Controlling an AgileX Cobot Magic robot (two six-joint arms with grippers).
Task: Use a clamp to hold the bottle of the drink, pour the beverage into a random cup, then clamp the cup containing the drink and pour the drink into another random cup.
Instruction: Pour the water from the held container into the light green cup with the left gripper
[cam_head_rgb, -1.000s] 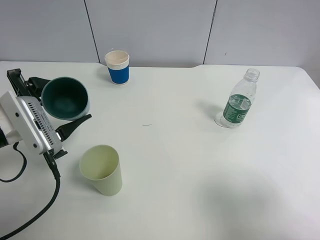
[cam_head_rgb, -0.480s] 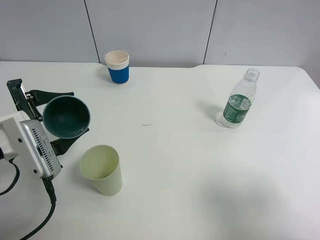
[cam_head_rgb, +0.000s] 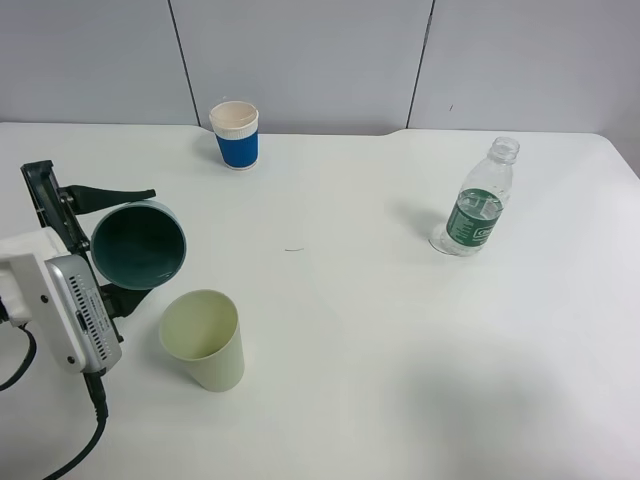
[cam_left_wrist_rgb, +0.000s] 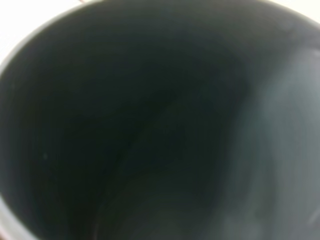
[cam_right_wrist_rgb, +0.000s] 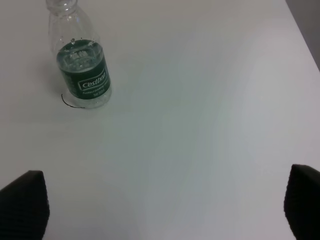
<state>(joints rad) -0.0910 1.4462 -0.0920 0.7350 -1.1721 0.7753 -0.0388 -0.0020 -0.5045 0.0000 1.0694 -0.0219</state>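
Observation:
My left gripper (cam_head_rgb: 136, 244) is shut on a dark green cup (cam_head_rgb: 138, 246), held above the table at the left and tipped on its side, mouth facing the front. The cup's dark inside fills the left wrist view (cam_left_wrist_rgb: 160, 120). A pale green cup (cam_head_rgb: 205, 338) stands upright just below and to the right of it. A blue paper cup (cam_head_rgb: 236, 135) stands at the back. The clear bottle (cam_head_rgb: 474, 205) with a green label stands uncapped at the right, also in the right wrist view (cam_right_wrist_rgb: 82, 70). My right gripper (cam_right_wrist_rgb: 160, 205) is open, empty and well back from the bottle.
The white table (cam_head_rgb: 350, 330) runs back to a grey wall. A black cable (cam_head_rgb: 95, 400) hangs from the left arm near the front left edge. The right arm is outside the exterior high view.
My left gripper has tipped the dark green cup further over, its mouth turning down toward the front, and brought it slightly closer to the pale green cup. The bottle and the other cups have not moved.

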